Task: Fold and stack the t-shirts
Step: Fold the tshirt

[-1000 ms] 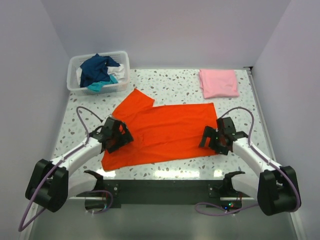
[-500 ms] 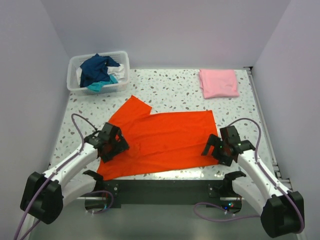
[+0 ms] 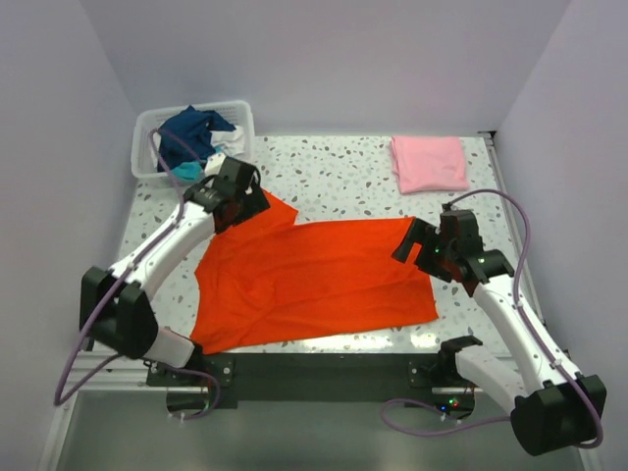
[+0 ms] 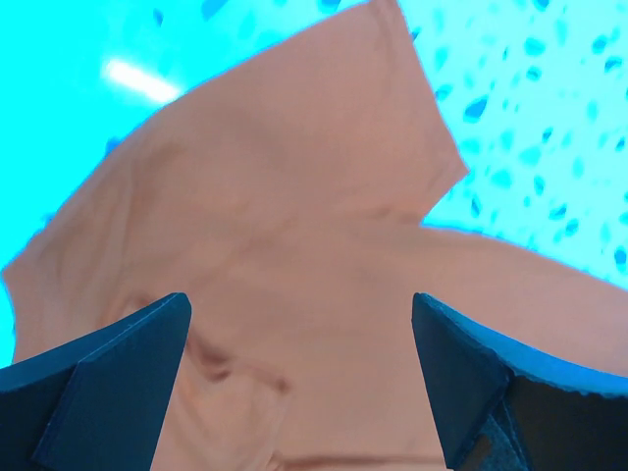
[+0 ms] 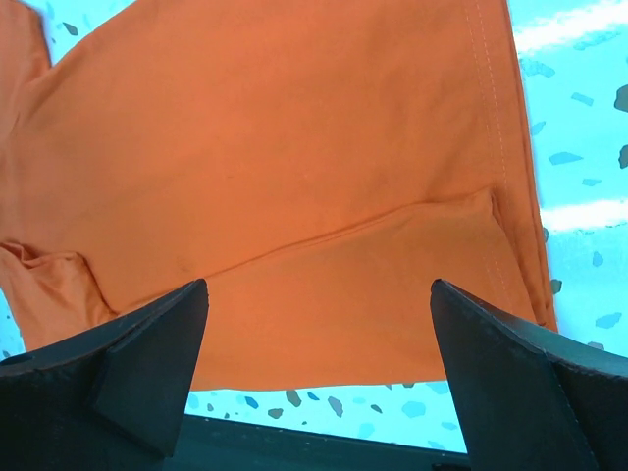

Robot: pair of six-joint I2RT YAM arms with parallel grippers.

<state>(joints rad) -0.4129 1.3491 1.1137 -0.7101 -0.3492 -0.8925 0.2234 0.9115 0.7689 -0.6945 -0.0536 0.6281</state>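
Forward, left end effector over t-shirt

Spread t-shirt lies mid table; basket of shirts behind-left, folded t-shirt behind-right.

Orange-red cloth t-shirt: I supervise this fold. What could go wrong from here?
The orange-red cloth t-shirt lies with its near hem at the near edge of the speckled table; a pull toward the arms may drag it off. The purple cable of the open left gripper loops over the translucent white plastic basket and might snag it.
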